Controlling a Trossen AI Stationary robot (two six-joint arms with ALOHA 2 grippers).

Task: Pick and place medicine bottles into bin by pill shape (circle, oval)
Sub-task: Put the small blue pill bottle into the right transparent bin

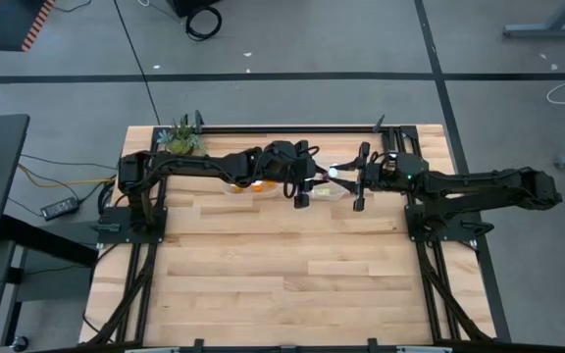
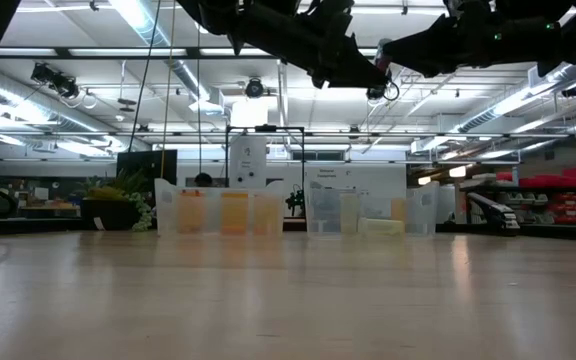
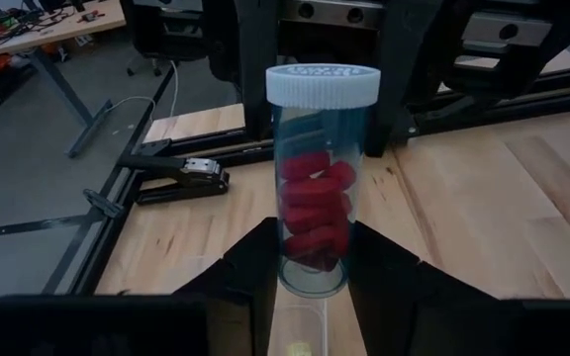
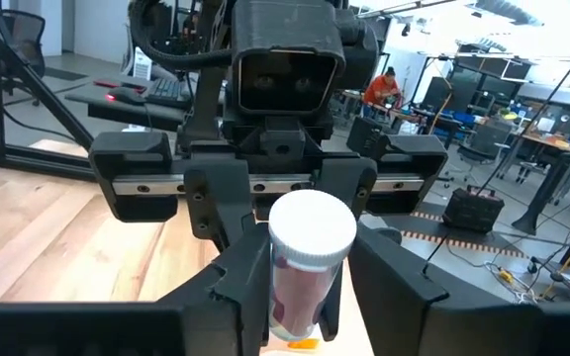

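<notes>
Two dark arms meet high above the wooden surface (image 1: 282,265), near its far edge. Below them, on the surface, stand two clear bins: the left bin (image 2: 220,213) looks orange inside, and the right bin (image 2: 370,212) is paler. The left gripper (image 3: 315,287) has its jaws closed on the bottom end of a clear medicine bottle (image 3: 317,198). Red pills fill the bottle, and it has a white cap (image 3: 323,85). The right gripper (image 4: 300,297) faces the left one, with its jaws on each side of the same bottle, near the cap. I cannot tell if they squeeze it.
</notes>
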